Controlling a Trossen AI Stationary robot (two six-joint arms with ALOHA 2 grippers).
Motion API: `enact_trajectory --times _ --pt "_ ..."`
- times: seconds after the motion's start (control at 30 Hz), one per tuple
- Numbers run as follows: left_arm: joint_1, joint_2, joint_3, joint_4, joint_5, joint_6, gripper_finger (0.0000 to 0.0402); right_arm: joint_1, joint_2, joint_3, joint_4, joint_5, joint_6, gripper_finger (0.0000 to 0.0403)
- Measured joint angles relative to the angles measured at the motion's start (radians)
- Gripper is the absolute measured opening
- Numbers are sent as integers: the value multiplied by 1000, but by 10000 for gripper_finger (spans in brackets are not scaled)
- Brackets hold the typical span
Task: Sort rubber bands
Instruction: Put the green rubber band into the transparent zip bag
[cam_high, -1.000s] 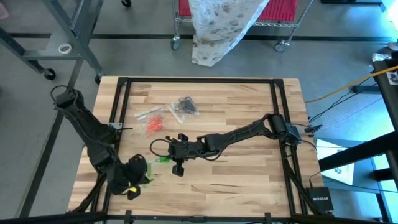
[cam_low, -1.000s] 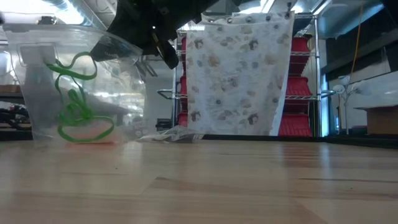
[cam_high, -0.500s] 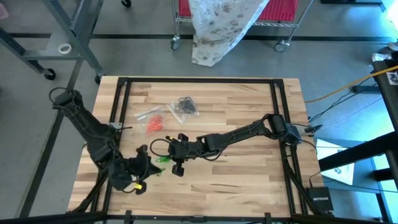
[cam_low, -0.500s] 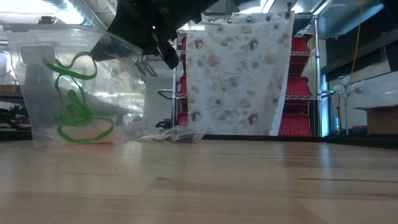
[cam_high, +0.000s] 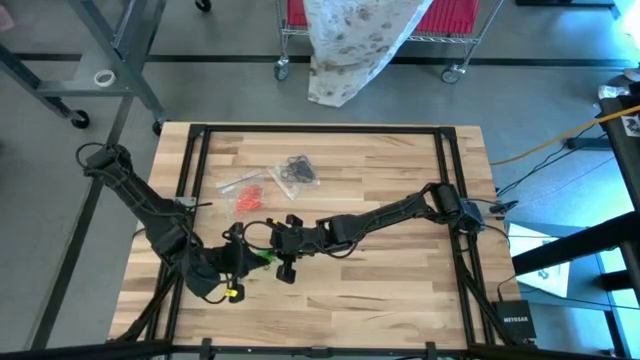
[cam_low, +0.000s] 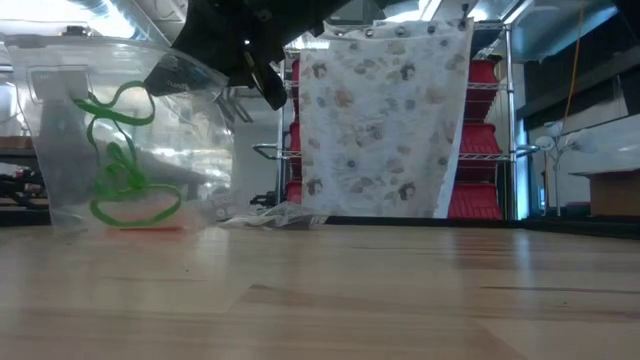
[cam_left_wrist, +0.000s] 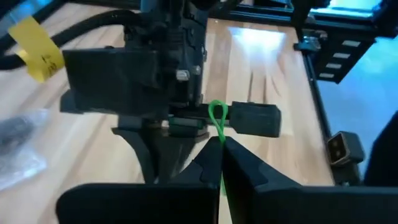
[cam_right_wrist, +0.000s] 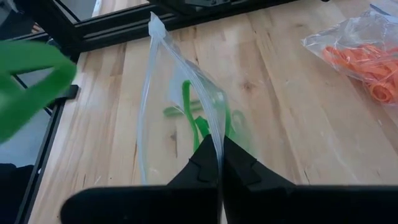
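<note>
Even, soft light is falling from overhead onto my bench (cam_high: 400, 260), leaving only faint shadows under my arms. In the low view bright ceiling lights are glaring at the upper left and shining through the clear bag (cam_low: 130, 140), while the nearest planks are blurring. My left wrist view is catching a white glare patch on the wood, and a green rubber band (cam_right_wrist: 28, 81) is looming out of focus in my right wrist view.

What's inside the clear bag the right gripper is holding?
Green rubber bands lie looped inside the clear bag pinched by the right gripper. Their count is unclear because the loops overlap.
</note>
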Motion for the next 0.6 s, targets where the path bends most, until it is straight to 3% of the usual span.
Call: enact_trajectory --times 0.2,0.6 --pt "17 -6 -2 -21 -5 35 1 0 0 0 -2 0 0 0" --pt "13 2 -129 -23 -17 98 1 0 0 0 -4 0 0 0"
